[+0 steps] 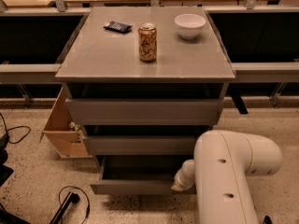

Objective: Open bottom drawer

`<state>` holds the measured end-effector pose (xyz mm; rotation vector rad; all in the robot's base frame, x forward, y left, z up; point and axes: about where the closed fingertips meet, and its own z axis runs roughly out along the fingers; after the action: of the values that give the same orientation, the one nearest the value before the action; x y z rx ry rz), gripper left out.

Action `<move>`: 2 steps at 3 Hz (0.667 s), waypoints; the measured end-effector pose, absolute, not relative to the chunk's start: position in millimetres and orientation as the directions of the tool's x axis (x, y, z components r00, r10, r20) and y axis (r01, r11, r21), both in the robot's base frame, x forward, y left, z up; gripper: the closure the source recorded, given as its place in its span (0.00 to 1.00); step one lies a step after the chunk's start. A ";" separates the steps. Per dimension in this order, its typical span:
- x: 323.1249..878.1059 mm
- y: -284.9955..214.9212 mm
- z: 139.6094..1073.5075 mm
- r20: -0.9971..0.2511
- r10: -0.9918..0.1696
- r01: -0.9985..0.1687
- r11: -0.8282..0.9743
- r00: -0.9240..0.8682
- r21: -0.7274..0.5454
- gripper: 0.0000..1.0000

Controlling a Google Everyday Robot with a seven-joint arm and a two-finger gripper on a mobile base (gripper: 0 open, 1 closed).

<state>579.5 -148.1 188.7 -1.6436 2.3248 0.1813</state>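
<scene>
The grey cabinet [145,64] has three handleless drawers. The bottom drawer [135,186] is pulled partly out toward me, and its shallow grey tray interior [140,169] shows. My white arm [229,171] comes in from the lower right. My gripper [181,182] sits at the right end of the bottom drawer's front edge, mostly hidden behind the arm. The two taller drawers [145,111] above stand slightly ajar.
On the cabinet top stand a drink can [147,42], a white bowl [189,25] and a small dark packet [117,27]. A light wooden box [63,127] leans at the cabinet's left. Black cables [70,204] lie on the speckled floor at lower left.
</scene>
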 end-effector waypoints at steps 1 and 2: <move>579.7 -151.3 193.6 -0.301 -0.893 -0.926 0.370 -0.334 -0.070 1.00; 562.2 -156.2 192.6 -0.290 -0.883 -0.914 0.402 -0.370 -0.057 1.00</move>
<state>562.2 -156.2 192.6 -1.5735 2.3875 0.1631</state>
